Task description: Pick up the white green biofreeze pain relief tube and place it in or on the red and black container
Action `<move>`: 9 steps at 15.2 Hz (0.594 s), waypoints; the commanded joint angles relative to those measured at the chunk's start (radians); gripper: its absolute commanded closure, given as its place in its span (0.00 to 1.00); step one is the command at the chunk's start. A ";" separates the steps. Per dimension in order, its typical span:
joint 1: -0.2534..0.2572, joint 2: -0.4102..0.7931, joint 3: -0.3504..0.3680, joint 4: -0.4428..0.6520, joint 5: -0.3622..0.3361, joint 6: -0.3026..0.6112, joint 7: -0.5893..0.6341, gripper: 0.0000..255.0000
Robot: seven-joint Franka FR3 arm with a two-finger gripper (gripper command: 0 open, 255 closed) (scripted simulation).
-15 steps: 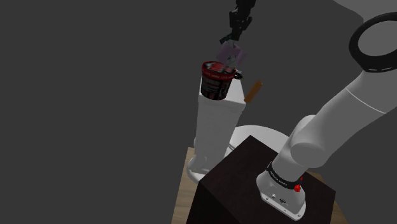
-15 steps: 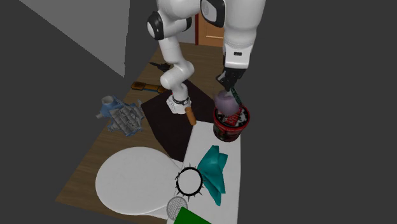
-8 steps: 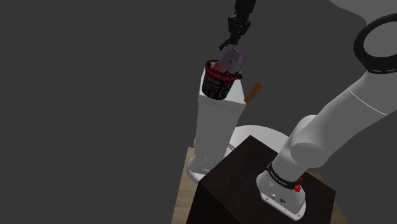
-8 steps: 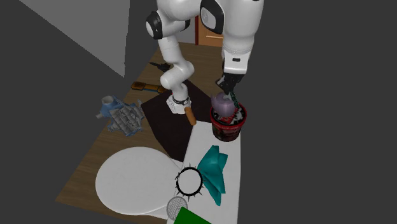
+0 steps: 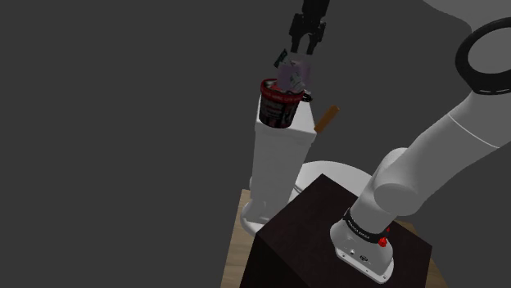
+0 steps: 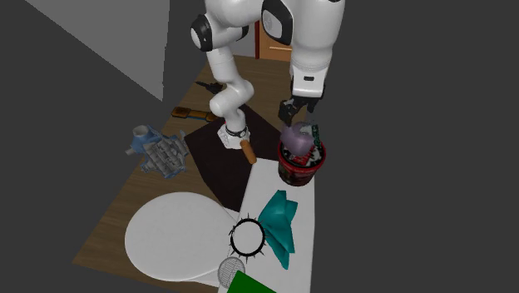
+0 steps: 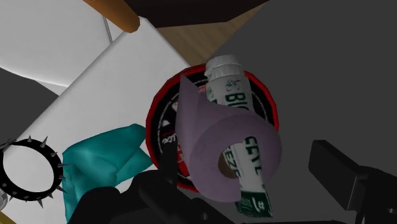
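The fingers [image 7: 343,172] stand wide apart and hold nothing; they hang just above the container with nothing between them in contact. Directly below them a purple paper roll [image 7: 219,143] sits around the tube [image 7: 230,89], which is white with green lettering. The tube lies across the top of the red-and-black container [image 7: 162,108]. The container stands on the white bench [image 7: 108,89], near a teal cloth [image 7: 95,168] and a black spiked ring [image 7: 25,168]. Judgement: the tube is placed and released, so the task appears all but complete. The next move calls for a straight lift clear, kept vertical so that neither finger clips the roll or tips the container. The wrist view gives the tube's lettering and its position through the roll's core. The second exterior view shows little more than a green sliver of the tube beside the roll, but it places the spread fingers just above the roll. The shoulder view adds the arm's dark stand [image 5: 319,221] and an orange handle [image 5: 327,117] beside the container.
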 commanded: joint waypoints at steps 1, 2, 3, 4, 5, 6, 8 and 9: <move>0.000 0.000 0.000 0.000 0.000 0.000 0.000 0.00; 0.000 0.022 -0.004 0.058 0.004 -0.038 -0.003 0.00; -0.001 0.045 -0.009 0.120 0.008 -0.076 -0.006 0.00; -0.003 0.072 -0.014 0.186 0.014 -0.117 -0.010 0.00; -0.004 0.095 -0.018 0.242 0.019 -0.150 -0.014 0.00; -0.004 0.095 -0.018 0.242 0.019 -0.150 -0.014 0.00; -0.004 0.095 -0.018 0.242 0.019 -0.150 -0.014 0.00; -0.004 0.095 -0.018 0.242 0.019 -0.150 -0.014 0.00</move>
